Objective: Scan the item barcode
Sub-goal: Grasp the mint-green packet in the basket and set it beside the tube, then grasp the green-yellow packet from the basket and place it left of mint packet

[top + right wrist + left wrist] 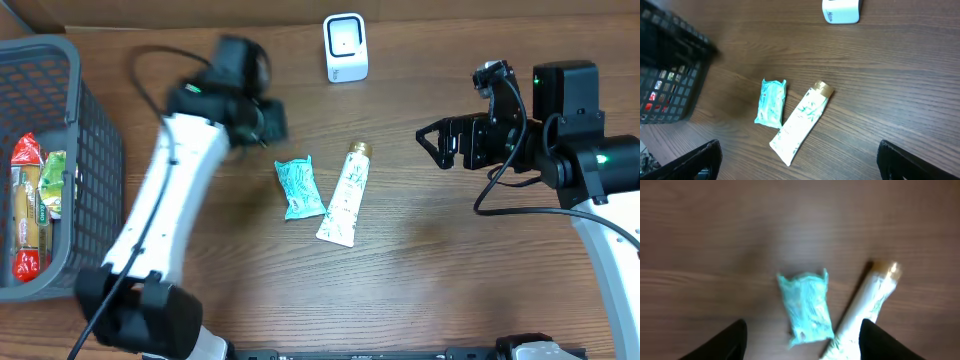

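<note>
On the wooden table (420, 260), a small teal packet (299, 187) lies flat near the middle. Just to its right lies a pale tube (343, 195) with a leafy green print. The tube is tilted, with its gold cap at the far end and its flat crimped end nearer and further left. Their near ends come very close, but I cannot tell whether they touch. A white scanner (346, 47) stands upright at the far side of the table, well apart from both. A dark mesh basket (70, 120) sits at the left edge with snack packs (30, 205) in red, yellow and green inside it. The left gripper (265, 120) hangs over the table just far-left of the packet and is blurred from overhead. In its own wrist view the left gripper (802, 327) has its two dark fingers (735, 340) spread wide with nothing held, and the packet (807, 307) and tube (867, 305) lie on the table beyond them. The right gripper (440, 143) hovers well to the right of the tube with its tips pointing left. Its fingers (702, 162) are also spread wide and empty, and its camera looks across at the packet (771, 102), tube (800, 122), scanner (841, 11) and basket (670, 75).
</note>
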